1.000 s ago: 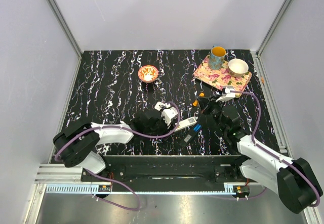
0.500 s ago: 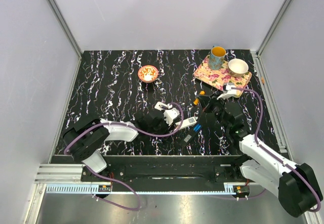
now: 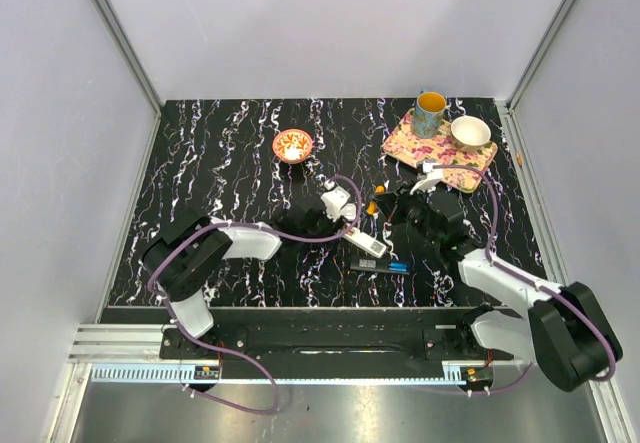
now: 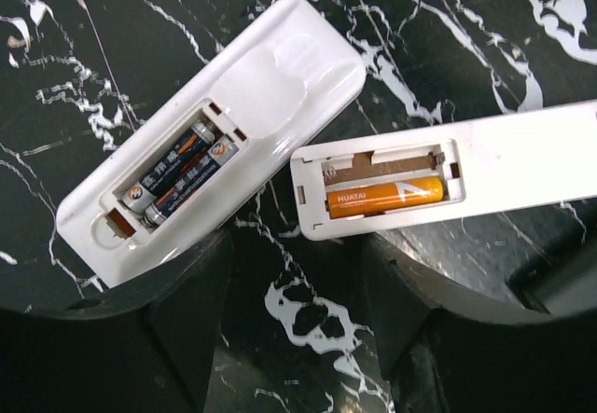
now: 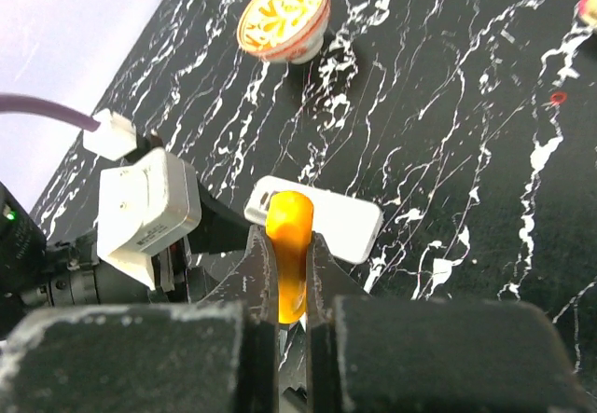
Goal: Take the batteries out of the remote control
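Orange and stubby, one object (image 5: 290,222) is pinched end-out between the narrowed jaws of the right gripper (image 5: 289,264), about mid-table, just right of the left arm's claw. An orange battery (image 4: 387,196) lies in the open compartment of a long white remote (image 4: 522,166). Just to its left, nearly touching, a rounded white remote (image 4: 280,77) shows two dark-wrapped cells (image 4: 177,178) side by side in its own bay. The left gripper (image 4: 297,268) hangs over both, jaws spread wide and holding nothing. All this sits on a black marbled table (image 3: 220,183). Farther back stands an orange patterned bowl (image 3: 293,145), and at far right a floral tray (image 3: 425,153) carries a mug (image 3: 430,113) and a white bowl (image 3: 469,133).
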